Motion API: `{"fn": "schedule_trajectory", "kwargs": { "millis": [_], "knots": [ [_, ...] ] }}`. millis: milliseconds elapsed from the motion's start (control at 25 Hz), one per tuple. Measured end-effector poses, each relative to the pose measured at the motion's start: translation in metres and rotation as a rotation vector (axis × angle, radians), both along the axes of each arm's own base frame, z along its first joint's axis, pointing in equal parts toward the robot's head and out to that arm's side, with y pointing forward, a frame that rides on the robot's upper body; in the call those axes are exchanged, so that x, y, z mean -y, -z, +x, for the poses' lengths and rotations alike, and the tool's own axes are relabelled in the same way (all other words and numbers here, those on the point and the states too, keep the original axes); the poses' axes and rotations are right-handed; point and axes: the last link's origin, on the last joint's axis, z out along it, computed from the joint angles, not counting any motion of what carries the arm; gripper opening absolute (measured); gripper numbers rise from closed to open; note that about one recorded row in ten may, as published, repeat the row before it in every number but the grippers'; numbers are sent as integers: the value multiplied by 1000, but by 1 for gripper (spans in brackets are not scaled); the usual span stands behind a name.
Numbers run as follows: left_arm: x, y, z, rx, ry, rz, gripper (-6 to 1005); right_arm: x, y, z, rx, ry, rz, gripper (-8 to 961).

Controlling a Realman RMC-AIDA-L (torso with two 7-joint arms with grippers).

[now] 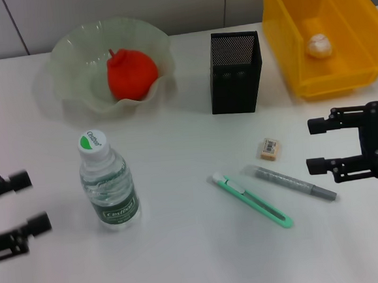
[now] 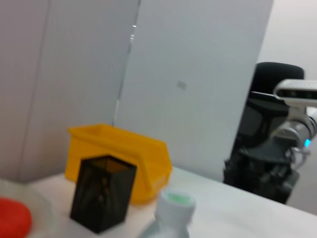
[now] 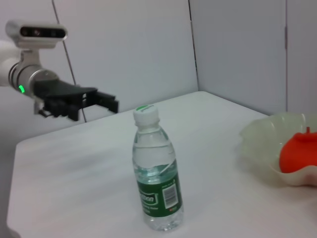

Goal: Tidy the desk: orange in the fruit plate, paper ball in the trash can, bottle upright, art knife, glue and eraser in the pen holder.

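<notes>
The art knife (image 1: 252,201), glue (image 1: 296,183) and eraser (image 1: 270,149) lie loose on the desk near the pen holder (image 1: 234,72), still to be stowed. The right gripper (image 1: 319,145) hovers just right of them, fingers spread, likely readying a pick. The bottle (image 1: 107,184) stands upright; the left gripper (image 1: 25,202) moves, spread, at its left.

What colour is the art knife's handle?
Mint green with a white tip; the art knife shows best in the head view.
</notes>
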Motion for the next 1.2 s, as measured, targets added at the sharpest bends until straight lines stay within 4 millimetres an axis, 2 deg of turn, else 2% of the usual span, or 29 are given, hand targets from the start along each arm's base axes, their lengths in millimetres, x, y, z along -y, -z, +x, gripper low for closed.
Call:
{"fn": "schedule_trajectory", "kwargs": {
  "millis": [40, 80, 120, 160, 320, 840, 1200],
  "knots": [
    [0, 0, 0, 0, 0, 0, 843, -1, 0, 0, 3, 7, 1, 750],
    [5, 8, -11, 14, 6, -54, 843, -3, 0, -1, 8, 15, 0, 750],
    [5, 8, -11, 14, 6, -54, 843, -6, 0, -2, 18, 27, -3, 750],
    [9, 20, -15, -8, 17, -86, 843, -8, 0, -3, 29, 42, -10, 750],
    [14, 36, -17, -54, 43, -107, 842, -23, -1, -13, 118, 97, -55, 750],
    [15, 44, -15, -64, 82, -100, 842, -77, 0, -76, 594, 295, -133, 749],
    [17, 46, -17, -65, 81, -95, 843, -90, 21, -100, 713, 323, -153, 748]
  ]
}}
